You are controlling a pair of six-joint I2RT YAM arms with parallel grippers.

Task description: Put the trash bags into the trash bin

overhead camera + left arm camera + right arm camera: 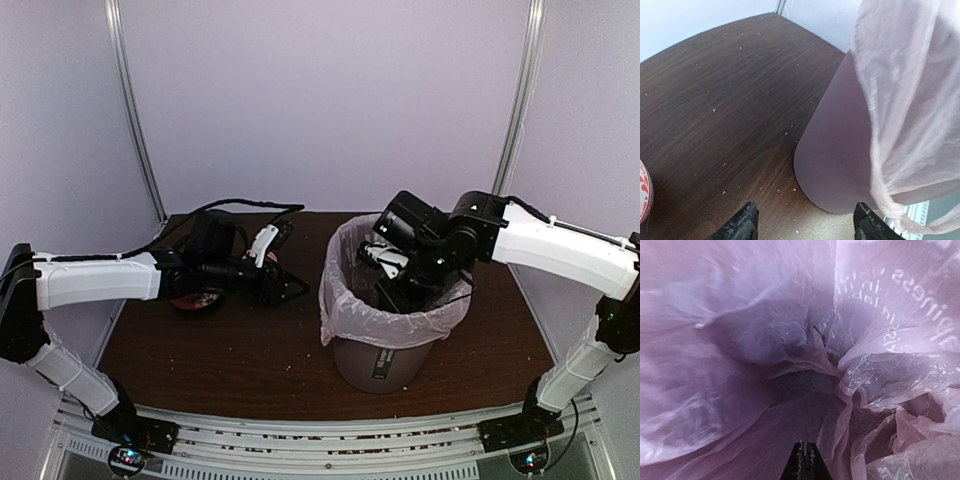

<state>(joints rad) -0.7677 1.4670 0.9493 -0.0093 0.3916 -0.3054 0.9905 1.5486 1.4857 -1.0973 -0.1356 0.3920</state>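
Note:
The mauve-brown trash bin (pixel 385 355) stands right of centre on the dark wood table. The pale pinkish trash bag (pixel 345 300) lines it and is folded over the rim. My right gripper (pixel 400 285) reaches down inside the bin. In the right wrist view its jaws (pixel 805 462) are pressed together, pointing into the crumpled bag (pixel 740 340) with white lettering. My left gripper (pixel 290 287) is open and empty just left of the bin, well above the table. In the left wrist view (pixel 807 227) the bin wall (pixel 840 150) and the hanging bag edge (pixel 910 100) lie just ahead.
A red patterned bowl (pixel 200 298) lies under my left arm and shows at the left edge of the left wrist view (pixel 642 192). A black cable (pixel 240 205) runs along my left arm. White walls enclose the table. Crumbs dot the wood.

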